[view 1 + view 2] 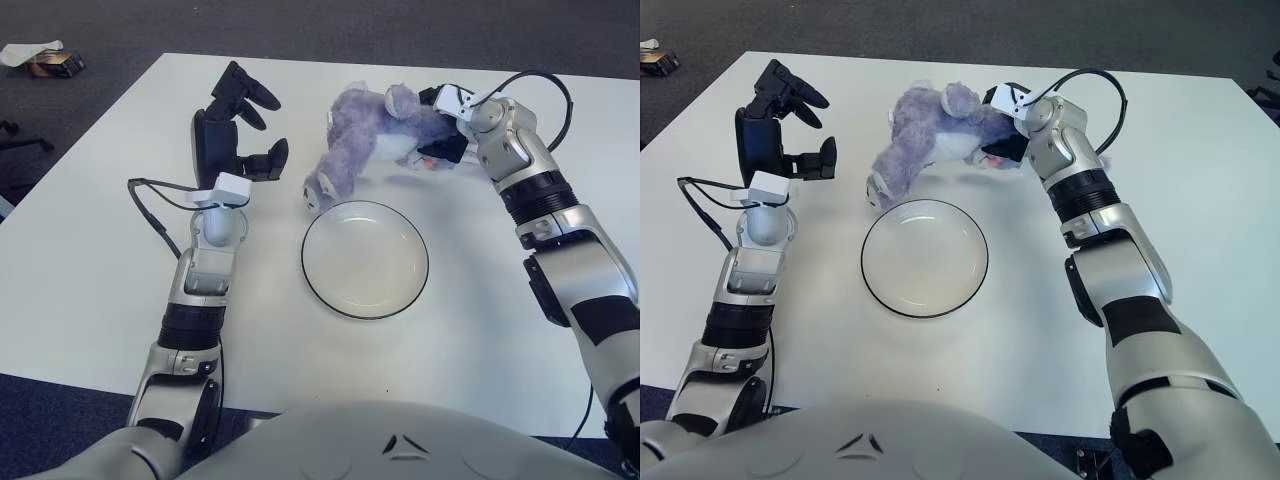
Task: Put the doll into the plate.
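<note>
Right hand (446, 128) grips doll (362, 140) beyond plate (365, 259) rim; left hand (235, 135) spread, apart.

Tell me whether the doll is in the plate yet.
Not yet. The doll, held by the right hand, hangs beyond the plate, which holds nothing.

you've got a fluffy lilac doll (362, 140) tilted in the upper middle, one foot just above the rim of the empty white plate (365, 259) at centre
</note>
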Tool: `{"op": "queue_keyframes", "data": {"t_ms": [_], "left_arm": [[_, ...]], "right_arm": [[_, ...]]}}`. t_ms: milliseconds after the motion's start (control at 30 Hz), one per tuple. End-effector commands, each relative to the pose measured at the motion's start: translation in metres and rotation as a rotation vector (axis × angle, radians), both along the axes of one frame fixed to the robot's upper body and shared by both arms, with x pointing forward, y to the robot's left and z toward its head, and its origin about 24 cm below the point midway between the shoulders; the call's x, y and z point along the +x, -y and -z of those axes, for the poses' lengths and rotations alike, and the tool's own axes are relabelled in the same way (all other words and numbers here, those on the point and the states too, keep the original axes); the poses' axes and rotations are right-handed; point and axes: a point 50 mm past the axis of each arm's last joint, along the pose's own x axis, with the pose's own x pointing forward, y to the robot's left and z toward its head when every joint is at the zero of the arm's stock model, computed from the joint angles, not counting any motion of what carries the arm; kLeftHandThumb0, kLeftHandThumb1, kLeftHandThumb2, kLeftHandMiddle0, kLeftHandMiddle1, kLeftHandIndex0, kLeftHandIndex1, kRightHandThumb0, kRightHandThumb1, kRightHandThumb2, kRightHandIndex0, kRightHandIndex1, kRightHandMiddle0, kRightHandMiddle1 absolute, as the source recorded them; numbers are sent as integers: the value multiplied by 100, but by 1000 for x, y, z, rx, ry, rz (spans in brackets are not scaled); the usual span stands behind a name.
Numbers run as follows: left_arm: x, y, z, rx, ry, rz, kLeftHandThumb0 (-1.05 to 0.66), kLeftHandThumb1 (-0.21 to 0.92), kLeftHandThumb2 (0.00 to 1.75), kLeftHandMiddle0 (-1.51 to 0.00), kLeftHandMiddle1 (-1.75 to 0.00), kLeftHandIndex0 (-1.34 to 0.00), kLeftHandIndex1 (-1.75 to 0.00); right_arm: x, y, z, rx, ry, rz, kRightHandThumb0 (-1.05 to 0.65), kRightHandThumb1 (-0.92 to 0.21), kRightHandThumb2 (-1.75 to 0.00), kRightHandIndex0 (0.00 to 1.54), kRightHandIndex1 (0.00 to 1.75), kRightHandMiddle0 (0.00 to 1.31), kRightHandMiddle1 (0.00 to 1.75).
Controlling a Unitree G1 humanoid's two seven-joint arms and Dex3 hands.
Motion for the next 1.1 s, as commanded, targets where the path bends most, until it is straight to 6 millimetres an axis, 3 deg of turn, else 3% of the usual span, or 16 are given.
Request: {"op": "queue_keyframes", "data": {"t_ms": [0,567,733,1067], "left_arm": [[3,-2,-1,52,-33,-15,-1,27,138,-68,-173,-39,-174],[6,-4,4,119,-71,-63,-1,33,127,-71,-157,-35,-175],[6,-3,5,130,-70,-67,-1,32,126,-73,-154,-36,-175],[6,-1,7,129,-78,-63,-1,32,123,-77,-145,-37,-175]], "right_arm": [[7,4,-26,-35,-8,-18,0,10,-175,95,164,70,175],[12,15,-47,-37,-199,-70,0,10,-175,95,163,70,175],[16,20,-20,-3,-305,-64,0,9,-175,94,166,69,175],[10,16,-14,15,-537,-132,0,6,-175,90,174,66,175]]}}
